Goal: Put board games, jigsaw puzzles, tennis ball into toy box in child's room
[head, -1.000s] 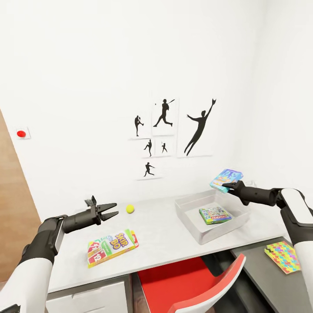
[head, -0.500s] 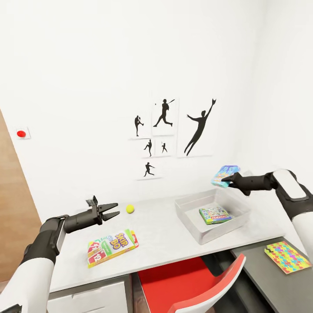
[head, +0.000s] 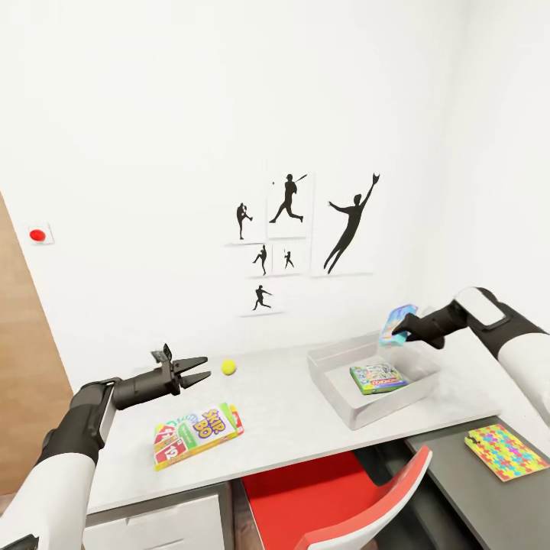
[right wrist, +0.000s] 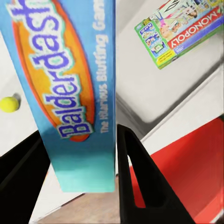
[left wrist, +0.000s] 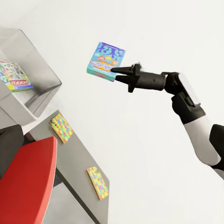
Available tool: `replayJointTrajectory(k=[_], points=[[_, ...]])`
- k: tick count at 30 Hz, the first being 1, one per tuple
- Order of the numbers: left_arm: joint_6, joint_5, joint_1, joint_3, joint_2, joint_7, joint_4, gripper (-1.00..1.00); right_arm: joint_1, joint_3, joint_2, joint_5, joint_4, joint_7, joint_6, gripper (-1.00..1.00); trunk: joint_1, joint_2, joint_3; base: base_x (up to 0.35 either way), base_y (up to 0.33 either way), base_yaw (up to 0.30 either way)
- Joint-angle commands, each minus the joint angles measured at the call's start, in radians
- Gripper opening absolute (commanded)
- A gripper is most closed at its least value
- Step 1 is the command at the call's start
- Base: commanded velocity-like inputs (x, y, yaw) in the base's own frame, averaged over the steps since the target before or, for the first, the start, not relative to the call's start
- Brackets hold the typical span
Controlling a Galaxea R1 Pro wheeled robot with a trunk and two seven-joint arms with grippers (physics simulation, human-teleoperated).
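The right gripper has its jaws clenched on the short edge of the small blue board game, a Balderdash box, held tilted in the air above the far wall of the toy box. The tray's open floor lies below and slightly nearer the robot than the held box, so I judge the coming move to be a short carry inward and down, then letting go. The box's long axis runs away from the jaws, roughly crosswise to the tray.

The left gripper hovers over the table with its jaws released and nothing between them, pointing toward the tennis ball just ahead; the SKIP-BO box lies flat below it, nearer the table's front edge. The left arm is plainly the nearer one for both.

Counted: three board games, one already lying in the tray, the pale green Monopoly box; one ball; two jigsaw puzzles on the dark side unit.
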Motion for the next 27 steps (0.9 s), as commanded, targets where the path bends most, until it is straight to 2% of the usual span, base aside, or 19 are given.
replayJointTrajectory(k=[1, 3, 6, 7, 8, 9, 11, 13, 17, 22, 27], points=[[0.010, -0.011, -0.001, 0.003, -0.001, -0.009, -0.001, 1.00, -0.003, 0.039, -0.003, -0.016, 0.002, -0.001, 0.000, -1.00, 0.000, -0.001, 0.000, 0.000, 0.000, 0.000], [0.010, -0.011, -0.001, 0.002, -0.001, -0.009, -0.001, 1.00, -0.005, 0.110, -0.006, -0.016, 0.006, 0.049, 0.000, -1.00, 0.000, -0.001, 0.000, 0.000, 0.000, 0.000], [0.009, -0.011, -0.001, 0.002, -0.001, -0.009, -0.001, 1.00, -0.006, 0.169, -0.009, -0.016, 0.007, 0.127, 0.000, -1.00, 0.000, -0.001, 0.000, 0.000, 0.000, 0.000], [0.009, -0.011, -0.001, 0.002, -0.001, -0.009, -0.001, 1.00, -0.006, 0.224, -0.012, -0.016, 0.006, 0.205, 0.000, -1.00, 0.000, -0.001, 0.000, 0.000, 0.000, 0.000], [0.009, -0.011, -0.001, 0.002, -0.001, -0.009, -0.001, 1.00, -0.006, 0.246, -0.013, -0.016, 0.006, 0.233, 0.000, -1.00, 0.000, -0.001, 0.000, 0.000, 0.000, 0.000], [0.009, -0.011, -0.001, 0.002, -0.001, -0.009, -0.001, 1.00, -0.006, 0.285, -0.016, -0.016, 0.004, 0.288, 0.000, -1.00, 0.000, -0.001, 0.000, 0.000, 0.000, 0.000], [0.009, -0.011, -0.001, 0.002, -0.001, -0.009, -0.001, 1.00, -0.006, 0.317, -0.020, -0.015, 0.003, 0.339, 0.000, -1.00, 0.000, -0.001, 0.000, 0.000, 0.000, 0.000], [0.009, -0.011, -0.001, 0.002, -0.001, -0.009, -0.001, 1.00, -0.006, 0.352, -0.030, -0.015, 0.002, 0.420, 0.000, -1.00, 0.000, -0.001, 0.000, 0.000, 0.000, 0.000], [0.009, -0.011, -0.001, 0.003, -0.001, -0.009, -0.001, 1.00, -0.006, 0.378, -0.040, -0.015, -0.001, 0.482, 0.000, -1.00, 0.000, -0.001, 0.000, 0.000, 0.000, 0.000], [0.009, -0.011, -0.001, 0.003, -0.001, -0.009, -0.001, 1.00, -0.005, 0.410, -0.054, -0.015, -0.001, 0.509, 0.000, -1.00, 0.000, -0.001, 0.000, 0.000, 0.000, 0.000], [0.009, -0.011, -0.001, 0.003, -0.001, -0.009, -0.001, 1.00, -0.002, 0.421, -0.072, -0.014, -0.001, 0.555, 0.000, -1.00, 0.000, -0.001, 0.000, 0.004, 0.000, 0.000]])
